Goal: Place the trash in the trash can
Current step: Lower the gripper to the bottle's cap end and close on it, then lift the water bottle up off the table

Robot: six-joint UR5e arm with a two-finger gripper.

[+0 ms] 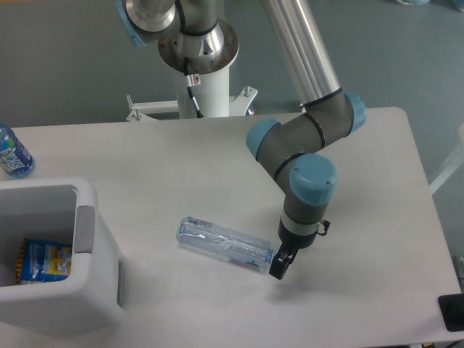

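The crushed clear plastic bottle (pixel 225 243) lies on its side on the white table, near the middle front. My gripper (pixel 278 265) points down at the bottle's right end, by its cap; its dark fingers (pixel 276 270) are open, and they do not hold the bottle. The white trash can (pixel 87 239) stands at the front left. The blue snack wrapper (pixel 45 261) with orange-yellow print lies inside it.
A small blue-labelled water bottle (pixel 13 154) stands at the table's left edge behind the bin. The robot base (pixel 203 80) rises at the table's back. A dark object (pixel 452 312) sits at the front right corner.
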